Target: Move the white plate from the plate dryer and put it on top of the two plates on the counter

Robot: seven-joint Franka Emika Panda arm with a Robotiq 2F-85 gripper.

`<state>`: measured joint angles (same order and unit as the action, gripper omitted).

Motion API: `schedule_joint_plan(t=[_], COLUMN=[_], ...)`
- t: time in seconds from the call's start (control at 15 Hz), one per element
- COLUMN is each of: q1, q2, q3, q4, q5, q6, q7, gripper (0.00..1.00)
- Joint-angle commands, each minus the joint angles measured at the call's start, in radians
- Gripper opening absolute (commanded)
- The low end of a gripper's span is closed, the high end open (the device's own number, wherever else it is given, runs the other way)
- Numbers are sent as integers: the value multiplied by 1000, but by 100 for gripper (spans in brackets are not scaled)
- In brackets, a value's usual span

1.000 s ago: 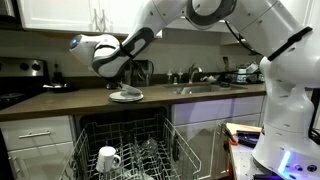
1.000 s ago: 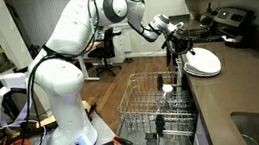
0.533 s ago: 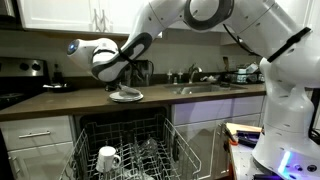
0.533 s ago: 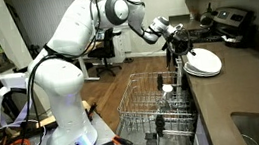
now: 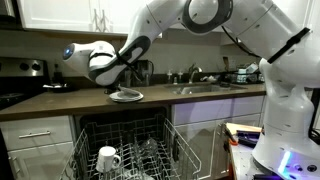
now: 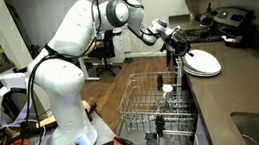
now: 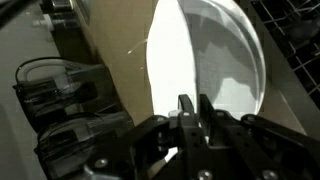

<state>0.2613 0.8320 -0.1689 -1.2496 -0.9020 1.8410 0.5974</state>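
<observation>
- Gripper (image 6: pixel 178 40) sits about where it was a second ago in both exterior views; it was over the plate stack, now it is still there and about as high.
- In an exterior view the wrist head (image 5: pixel 80 55) has barely moved too, still in the left third of frame.
- White plate (image 6: pixel 204 64) is on top of the plate stack on the counter (image 6: pixel 235 94), right of centre; same spot as in the earlier frames, gripper holding its edge.
- In an exterior view the same stack (image 5: pixel 126 96) sits on the dark counter (image 5: pixel 60 101), just left of centre, gripper above and left of it.
- Wrist view: fingers (image 7: pixel 186 108) close together at bottom centre, the plate's rim between them; pincer looks clenched on it. White plate (image 7: pixel 215 70) fills the upper right, seen at a slant.
- How many plates lie under the top one: cannot tell, the stack reads as one white blob.
- Dishwasher rack (image 6: pixel 154 105) pulled out at lower centre; a white mug (image 5: pixel 108 158) in it at lower left of centre.
- Gripper fingertips too small and dark to resolve in the exterior views.
- Wrist view left side shows dark blurred objects, not identifiable.
</observation>
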Motion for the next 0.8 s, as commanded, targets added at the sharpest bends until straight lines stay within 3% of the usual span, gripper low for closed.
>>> schedule_joint_plan(t=[0.0,0.73], q1=[19,3], q2=[45,128], q3=[-1,8], q4=[56,131], q5=[-49,-106], q6=[-70,-101], q7=[-9,-30], gripper=[5,5])
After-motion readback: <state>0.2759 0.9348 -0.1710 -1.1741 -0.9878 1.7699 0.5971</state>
